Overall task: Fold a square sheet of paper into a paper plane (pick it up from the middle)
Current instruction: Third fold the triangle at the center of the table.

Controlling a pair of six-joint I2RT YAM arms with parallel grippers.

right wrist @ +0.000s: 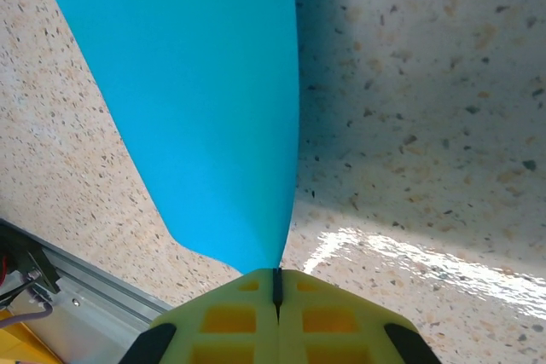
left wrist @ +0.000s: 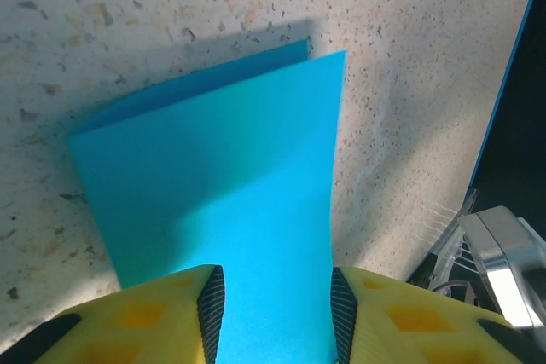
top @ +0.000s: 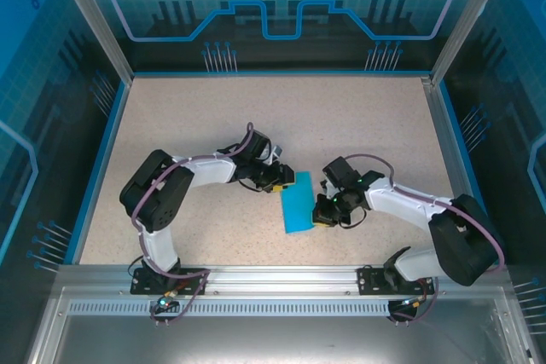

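Note:
The square sheet of paper [top: 299, 202] is teal-blue and folded double into a rectangle, its two layers slightly offset at the far edge in the left wrist view. It rests partly on the speckled table, lifted at the right side. My right gripper [top: 322, 215] is shut on the sheet's near right edge; in the right wrist view the paper [right wrist: 196, 83] rises straight out of the closed jaws [right wrist: 276, 283]. My left gripper [top: 280, 183] stands open at the sheet's upper left, and the paper [left wrist: 213, 176] lies beneath its spread fingers [left wrist: 277, 313]. The paper plane is not yet made.
The speckled table [top: 213, 125] is ringed by a blue rim and glass walls. An aluminium rail [top: 281, 283] with the arm bases runs along the near edge, close behind the right gripper [right wrist: 77, 304].

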